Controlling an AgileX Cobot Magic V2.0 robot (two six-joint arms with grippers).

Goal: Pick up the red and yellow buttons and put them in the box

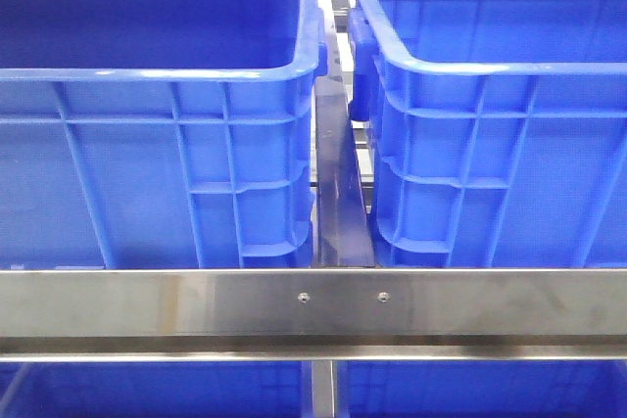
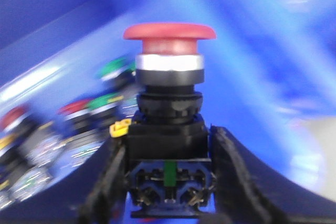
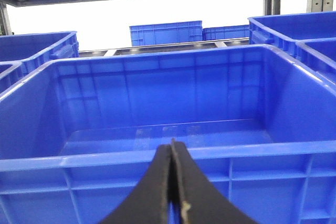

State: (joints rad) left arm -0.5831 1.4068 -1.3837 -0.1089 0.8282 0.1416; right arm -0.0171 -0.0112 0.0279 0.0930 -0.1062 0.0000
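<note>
While the left gripper (image 2: pixel 168 182) is clamping the red button (image 2: pixel 169 32) above a blurred pile of others, the right gripper (image 3: pixel 172 182) is waiting, pinched closed and holding nothing, facing the seemingly empty box (image 3: pixel 157 156), so both placements are remaining.

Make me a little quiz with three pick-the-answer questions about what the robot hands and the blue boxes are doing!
1. Where is the red button?
A. on the metal rail
B. between the left gripper fingers
C. on the floor

2. How many big blue crates stand side by side just behind the metal rail in the front view?
A. two
B. five
C. none

3. How is the right gripper?
A. wide open
B. holding a button
C. shut with nothing in it

Answers: 1 B, the black fingers clamp the button's body. 2 A, one left crate and one right crate. 3 C, its fingers press together, empty.
</note>
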